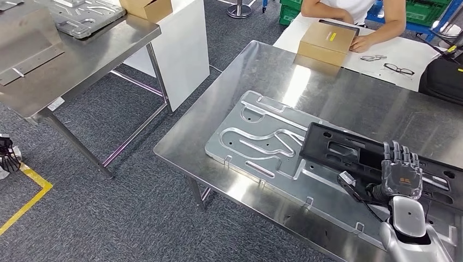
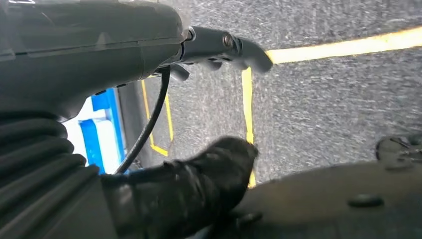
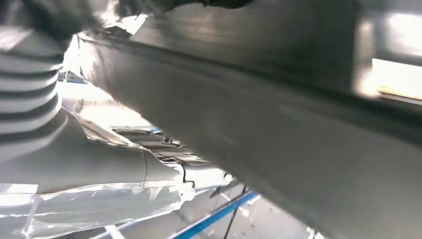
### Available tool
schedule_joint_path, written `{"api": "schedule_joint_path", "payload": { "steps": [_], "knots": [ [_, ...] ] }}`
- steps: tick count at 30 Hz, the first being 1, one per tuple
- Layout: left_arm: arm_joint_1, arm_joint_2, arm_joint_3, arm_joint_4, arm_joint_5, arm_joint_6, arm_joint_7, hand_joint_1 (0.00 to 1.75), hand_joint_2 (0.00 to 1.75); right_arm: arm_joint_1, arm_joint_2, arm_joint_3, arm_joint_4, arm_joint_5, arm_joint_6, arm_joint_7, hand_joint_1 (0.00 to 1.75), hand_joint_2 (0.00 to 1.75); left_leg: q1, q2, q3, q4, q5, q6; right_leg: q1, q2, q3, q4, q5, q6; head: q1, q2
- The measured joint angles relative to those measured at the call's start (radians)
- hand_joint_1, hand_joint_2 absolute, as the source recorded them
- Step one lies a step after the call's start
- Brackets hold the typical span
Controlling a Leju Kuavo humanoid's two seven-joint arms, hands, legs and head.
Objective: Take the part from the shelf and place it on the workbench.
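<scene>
The right hand (image 1: 401,173) lies with its fingers stretched flat on top of the black part (image 1: 349,150); I cannot tell if it really holds it. This part rests on a big grey metal plate (image 1: 256,136) on the steel workbench (image 1: 349,93). The left hand (image 2: 199,184) hangs over grey carpet, fingers stretched out, holding nothing, while a person's hand (image 1: 360,43) touches a cardboard box (image 1: 326,41) at the far side.

Right hand (image 1: 401,176): back facing up, fingers (image 1: 397,153) extended forward, slightly apart.
Left hand (image 2: 199,174): hanging low, dark fingers (image 2: 226,159) extended, holding nothing.
</scene>
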State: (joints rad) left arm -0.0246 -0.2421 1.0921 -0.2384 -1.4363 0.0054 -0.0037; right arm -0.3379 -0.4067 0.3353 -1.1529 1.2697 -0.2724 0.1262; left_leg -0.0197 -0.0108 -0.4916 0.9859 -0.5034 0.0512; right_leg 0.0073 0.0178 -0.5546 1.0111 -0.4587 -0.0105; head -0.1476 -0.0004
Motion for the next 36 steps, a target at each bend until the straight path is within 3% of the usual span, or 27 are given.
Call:
{"api": "schedule_joint_path", "payload": {
  "steps": [3,6,8,10,11,12,13,15,16,17,19,21,22,25,26,27,28,30,32,36],
  "knots": [
    [0.000,0.000,-0.012,0.000,0.000,0.003,0.005,0.00,0.00,0.014,0.009,0.005,-0.028,0.003,0.010,0.002,0.00,0.00,-0.002,0.000,0.000,0.001,0.000,0.005,-0.003,0.000,0.001,-0.004,0.003,0.004,0.000,0.000],
    [-0.001,-0.001,-0.028,0.000,0.000,0.013,0.016,0.00,0.00,0.039,0.018,0.015,-0.067,0.014,0.013,0.007,0.00,0.00,0.002,0.002,0.017,-0.035,0.024,0.023,-0.004,-0.003,0.005,-0.011,0.003,0.016,0.000,0.000],
    [-0.002,-0.002,-0.039,0.000,0.000,0.018,0.020,0.00,0.00,0.067,0.022,0.026,-0.107,0.021,0.013,0.013,0.00,0.00,0.010,0.005,0.029,-0.062,0.041,0.028,-0.007,-0.007,-0.026,0.054,-0.040,0.022,0.000,0.000],
    [0.000,-0.003,-0.045,0.000,0.000,0.022,0.023,0.00,0.00,0.096,0.026,0.039,-0.153,0.022,0.014,0.015,0.00,0.00,0.012,0.005,0.024,-0.060,0.043,0.027,-0.019,-0.008,-0.093,0.182,-0.096,0.033,0.000,0.000],
    [0.001,-0.002,-0.047,0.000,0.000,0.024,0.025,0.00,0.00,0.110,0.028,0.045,-0.175,0.021,0.014,0.015,0.00,0.00,0.013,0.005,0.020,-0.054,0.040,0.023,-0.026,-0.009,-0.119,0.230,-0.107,0.040,0.000,0.000],
    [0.002,-0.002,-0.048,0.000,0.000,0.026,0.027,0.00,0.00,0.121,0.029,0.051,-0.198,0.020,0.014,0.015,0.00,0.00,0.017,0.005,0.017,-0.046,0.035,0.018,-0.033,-0.010,-0.131,0.245,-0.098,0.047,0.000,0.000],
    [0.003,-0.002,-0.050,0.000,0.000,0.029,0.028,0.00,0.00,0.130,0.030,0.057,-0.220,0.019,0.013,0.015,0.00,0.00,0.021,0.004,0.013,-0.034,0.028,0.011,-0.040,-0.013,-0.122,0.220,-0.071,0.055,0.000,0.000],
    [0.003,-0.001,-0.053,0.000,0.000,0.033,0.030,0.00,0.00,0.142,0.033,0.067,-0.260,0.020,0.011,0.015,0.00,0.00,0.032,0.003,0.002,-0.003,0.009,-0.009,-0.052,-0.015,-0.075,0.112,-0.012,0.072,0.000,0.000],
    [0.002,0.001,-0.054,0.000,0.000,0.036,0.031,0.00,0.44,0.145,0.034,0.073,-0.278,0.024,0.011,0.018,0.00,0.00,0.033,0.002,-0.007,0.017,-0.002,-0.020,-0.054,-0.013,-0.058,0.071,0.002,0.073,0.000,0.000],
    [0.002,0.002,-0.056,0.000,0.000,0.039,0.031,0.00,0.87,0.149,0.035,0.080,-0.294,0.030,0.013,0.023,0.00,0.00,0.033,0.001,-0.016,0.032,-0.009,-0.029,-0.054,-0.010,-0.053,0.054,0.003,0.067,0.000,0.000],
    [0.002,0.004,-0.062,0.000,0.000,0.043,0.035,0.00,1.75,0.158,0.038,0.097,-0.326,0.047,0.021,0.033,0.00,0.00,0.030,0.001,-0.030,0.047,-0.014,-0.042,-0.048,-0.006,-0.064,0.063,0.000,0.046,-0.001,0.000],
    [0.003,0.004,-0.067,0.000,0.000,0.044,0.038,0.00,1.75,0.164,0.041,0.117,-0.355,0.063,0.030,0.041,0.00,0.00,0.033,0.002,-0.036,0.056,-0.023,-0.048,-0.047,-0.008,-0.071,0.066,0.003,0.027,-0.001,0.000],
    [0.003,0.004,-0.068,0.000,0.000,0.044,0.039,0.00,1.75,0.164,0.042,0.126,-0.367,0.069,0.032,0.045,0.00,0.00,0.034,0.003,-0.046,0.078,-0.043,-0.051,-0.047,-0.010,-0.074,0.064,0.007,0.019,-0.001,0.000],
    [0.002,0.004,-0.070,0.000,0.000,0.045,0.040,0.00,1.75,0.165,0.045,0.144,-0.392,0.077,0.034,0.051,0.00,0.00,0.034,0.005,-0.118,0.244,-0.143,-0.058,-0.041,-0.017,-0.089,0.061,0.018,0.002,-0.001,0.000],
    [0.002,0.004,-0.070,0.000,0.000,0.045,0.040,0.00,1.75,0.167,0.046,0.149,-0.396,0.077,0.034,0.051,0.00,0.00,0.034,0.005,-0.140,0.298,-0.166,-0.057,-0.037,-0.018,-0.095,0.060,0.023,-0.001,-0.001,0.000],
    [0.002,0.004,-0.070,0.000,0.000,0.045,0.040,0.00,1.75,0.168,0.047,0.154,-0.401,0.078,0.033,0.051,0.00,0.00,0.033,0.005,-0.148,0.323,-0.170,-0.054,-0.033,-0.020,-0.101,0.061,0.028,-0.003,-0.001,0.000],
    [0.003,0.004,-0.070,0.000,0.000,0.045,0.041,0.00,1.75,0.169,0.047,0.157,-0.406,0.081,0.032,0.053,0.00,0.00,0.031,0.005,-0.136,0.307,-0.154,-0.047,-0.029,-0.020,-0.107,0.060,0.033,-0.004,-0.001,0.000],
    [0.004,0.004,-0.070,0.000,0.000,0.045,0.041,0.00,1.75,0.171,0.048,0.163,-0.423,0.094,0.025,0.064,0.00,0.00,0.022,0.005,-0.060,0.177,-0.095,-0.024,-0.023,-0.020,-0.115,0.060,0.044,-0.004,-0.001,0.000],
    [0.004,0.005,-0.070,-0.001,0.000,0.045,0.042,0.00,1.75,0.173,0.050,0.169,-0.445,0.113,0.010,0.081,0.00,0.00,0.010,0.009,0.000,0.060,-0.058,-0.003,-0.021,-0.020,-0.117,0.057,0.056,0.002,-0.001,0.000],
    [0.003,0.004,-0.070,-0.002,0.000,0.046,0.041,0.00,1.75,0.186,0.055,0.182,-0.487,0.156,-0.024,0.103,0.00,0.00,0.004,0.013,0.001,0.014,-0.016,0.010,-0.028,-0.022,-0.116,0.038,0.079,0.029,-0.001,0.000]
  ]
}}
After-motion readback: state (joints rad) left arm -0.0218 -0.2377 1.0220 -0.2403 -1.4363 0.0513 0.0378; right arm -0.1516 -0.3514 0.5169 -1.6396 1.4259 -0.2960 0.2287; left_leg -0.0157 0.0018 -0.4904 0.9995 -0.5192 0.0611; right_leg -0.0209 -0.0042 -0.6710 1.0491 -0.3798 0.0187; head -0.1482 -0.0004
